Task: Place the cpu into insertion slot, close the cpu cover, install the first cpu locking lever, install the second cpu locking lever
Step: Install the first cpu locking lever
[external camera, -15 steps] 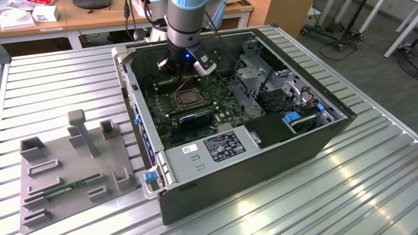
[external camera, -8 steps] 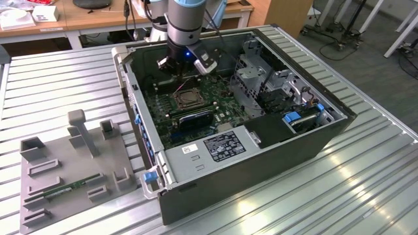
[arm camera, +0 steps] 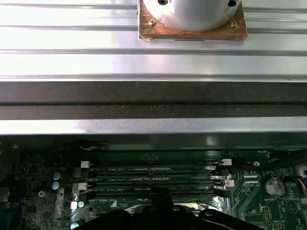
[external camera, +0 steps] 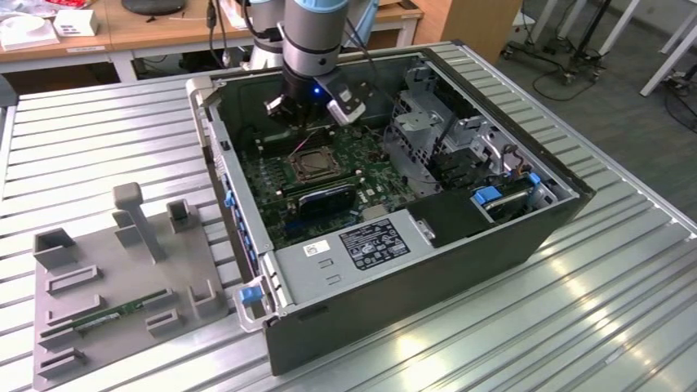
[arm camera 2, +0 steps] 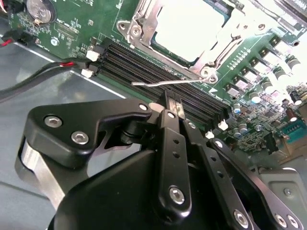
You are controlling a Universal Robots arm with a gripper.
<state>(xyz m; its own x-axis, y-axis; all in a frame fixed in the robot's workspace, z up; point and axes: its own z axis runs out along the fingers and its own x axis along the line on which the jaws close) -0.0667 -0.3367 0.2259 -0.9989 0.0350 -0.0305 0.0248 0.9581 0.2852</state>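
Silver metal framed the cpu (arm camera 2: 189, 26), which lay flat in the insertion slot (external camera: 296, 167) with the cpu cover (arm camera 2: 144, 21) down over its edges. The gripper (arm camera 2: 175, 104) hung just beside the slot, over the long black memory slots (arm camera 2: 144, 67) (its fingers were pinched together, holding nothing). A thin wire locking lever (arm camera 2: 168, 82) stuck out between the gripper and the cpu.
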